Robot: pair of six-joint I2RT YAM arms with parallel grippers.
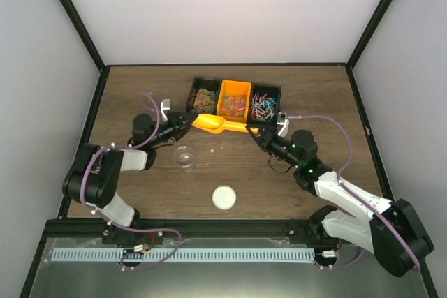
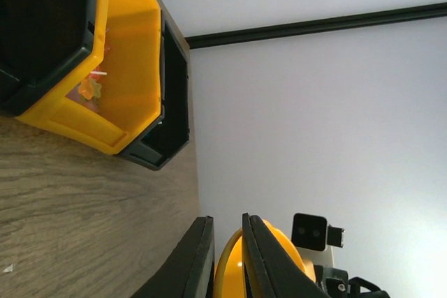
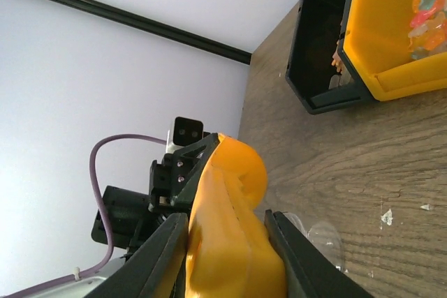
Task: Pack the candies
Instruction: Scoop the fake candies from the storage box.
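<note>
The step in hand seems to be a handover of the orange scoop (image 1: 218, 124) above the bench (image 1: 293, 193). The left end effector (image 1: 186, 123) is clamped on the wall of the bowl. The right end effector (image 1: 256, 130) has its fingers (image 3: 167, 246) against both sides of the handle, so it looks clamped on it too.

To do this well, I think the left one should let go only when the right grip is firm, and it should open without dragging the bowl sideways. The scoop should be kept level.

The scoop's long axis runs left to right in the top view, bowl to the left, handle slightly lower on the right.

The candies (image 1: 234, 100) lie in three bins (image 1: 250, 87) at the upper middle of that view, just behind the scoop. They are loose heaps, so they point in no common direction; only the row of bins is long, from left to right.
</note>
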